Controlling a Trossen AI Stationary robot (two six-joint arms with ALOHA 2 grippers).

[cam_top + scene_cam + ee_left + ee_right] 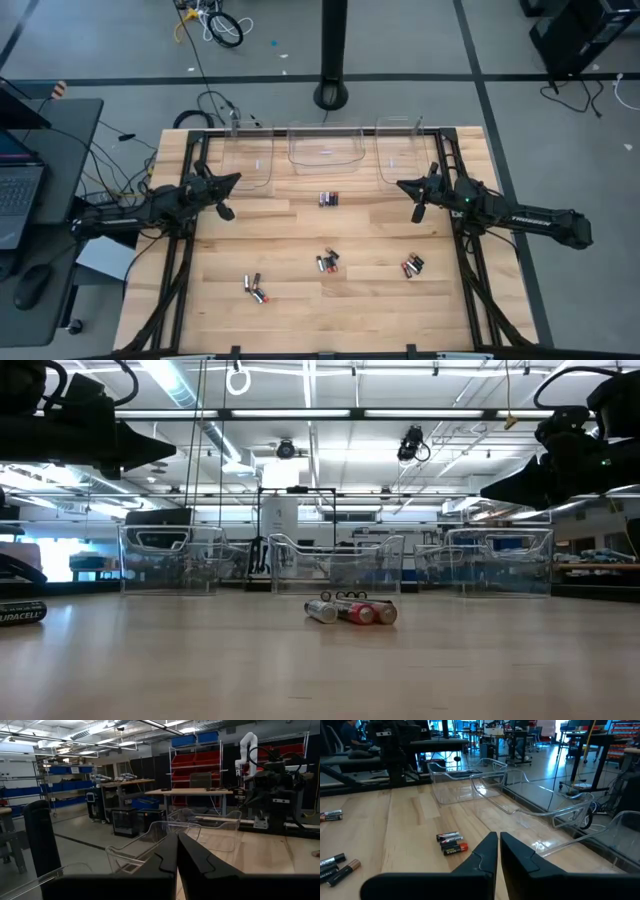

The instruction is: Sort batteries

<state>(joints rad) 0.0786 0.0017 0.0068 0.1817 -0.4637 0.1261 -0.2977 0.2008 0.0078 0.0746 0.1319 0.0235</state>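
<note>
Across the middle of the high view, the small silver, black and red-ended cylindrical batteries (328, 199) lie in four loose clusters on the pale wooden bench (300, 310): one just below the three clear plastic bins (325, 146) at the upper edge, three more lower down at left, centre and right. Both dark arms hover at mid-height on either side, the left end effector (226, 184) and right end effector (408, 187) each with fingers pressed together and holding nothing. Sorting looks not yet begun, with every bin seemingly bare. A first pick would call for parting the fingers and descending on one battery. All clusters lie well apart from either end effector.
</note>
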